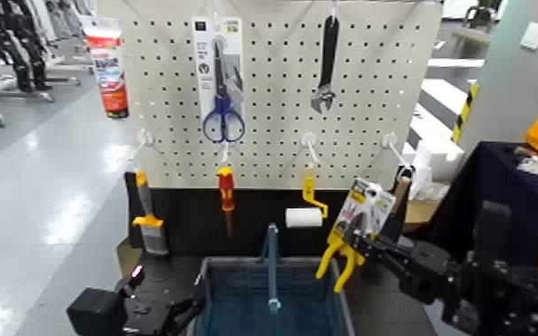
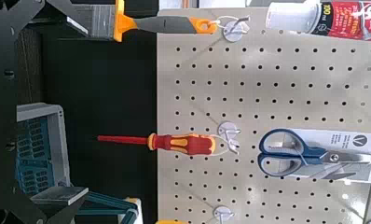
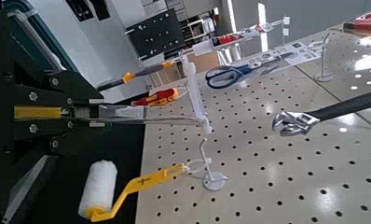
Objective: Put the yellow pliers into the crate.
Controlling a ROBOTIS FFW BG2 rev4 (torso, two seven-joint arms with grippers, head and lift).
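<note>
Blue-grey and lattice-sided, the crate point(image 1: 228, 288) lay nearest, and the left gripper point(image 1: 167, 276) hung by its left side, jaws apart and nothing between them. The central handle point(image 1: 273, 268) stood upright over the opening, so a low sweep inward from the right could have caught the pliers on it and tipped or dragged the crate. The right gripper point(image 1: 365, 236) was closed on the card of the yellow pliers point(image 1: 348, 259), which tilted near the far right corner of the crate, curved handles hanging downward. Those spread handles could have snagged the rim if lowered too early or too far to the right, and a grip on the card alone might have let the heavy tool swing or twist. Whether the card was wholly free of its hook point(image 1: 398, 147) was hard to judge from these angles; if it was not, a pull would have strained the card or shaken the pegboard point(image 1: 273, 89). The paint roller point(image 1: 305, 217) hung just to the left of the card, close enough to be knocked by a sideways move. Farther along were the red screwdriver point(image 1: 226, 183) and the grey-and-orange-handled paintbrush, with the blue-handled scissors point(image 1: 222, 121) and adjustable wrench point(image 1: 326, 67) higher up
</note>
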